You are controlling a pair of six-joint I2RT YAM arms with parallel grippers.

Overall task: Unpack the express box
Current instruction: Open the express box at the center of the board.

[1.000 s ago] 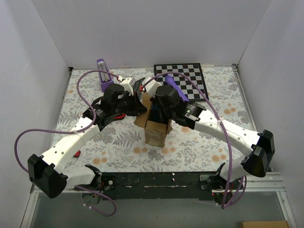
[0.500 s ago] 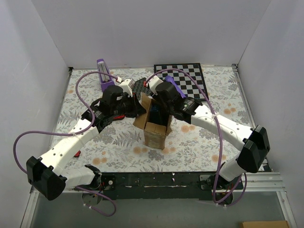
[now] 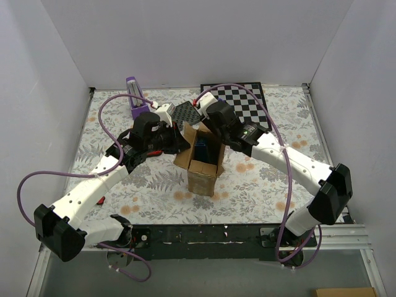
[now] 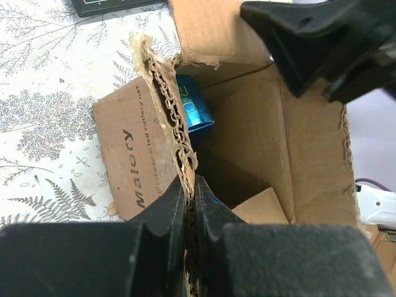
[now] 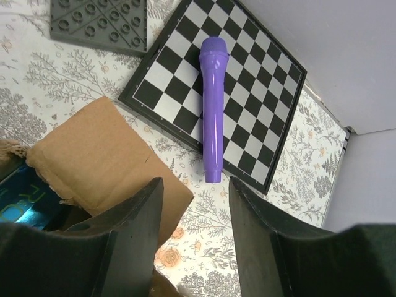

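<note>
Express box [image 3: 203, 162] sits upright mid-table on the floral cloth [image 3: 142, 185], between the two arms, top flaps spread open. My L gripper [image 4: 190, 201] is pinched tight on the ragged edge of one flap, and the wrist cam shows torn corrugated board running straight up out of the closed fingers [image 4: 167, 210]. Inside the box I can see a shiny blue item [image 4: 195, 108] against the far inner wall; can't tell what it is. One outer flap carries dark lettering. R gripper [image 5: 192, 229] hangs over the far-right side of the box w/ its jaws apart and nothing between them, a brown flap just below and to the left of it in the wrist cam. Beyond that flap lies the chessboard [image 5: 247, 93], flat at the back of the table, w/ a purple stick [image 5: 212, 111] lying on its squares. A grey studded plate [image 5: 99, 25] is beside the board, to its left. At the back left a purple upright object [image 3: 133, 96] stands near the wall, well apart from the box.
</note>
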